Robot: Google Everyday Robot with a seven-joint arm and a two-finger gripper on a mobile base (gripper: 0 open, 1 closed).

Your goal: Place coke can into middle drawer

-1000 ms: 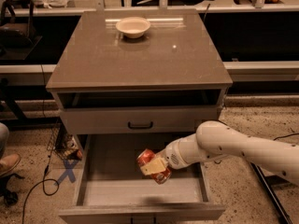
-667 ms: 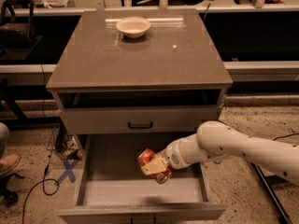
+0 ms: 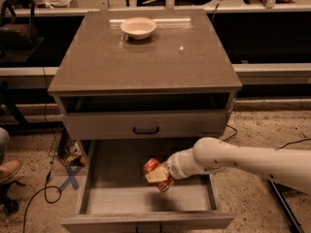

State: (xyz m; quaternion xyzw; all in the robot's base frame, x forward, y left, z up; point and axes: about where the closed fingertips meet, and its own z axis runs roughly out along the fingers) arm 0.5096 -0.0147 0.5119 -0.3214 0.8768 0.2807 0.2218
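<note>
The pincer is clamped on the coke can, long axis tilted upper-left to lower-right, label partly hidden; open drawer below

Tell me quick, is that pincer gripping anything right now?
Pincer: shut on the can, holding it over the open drawer.
</note>
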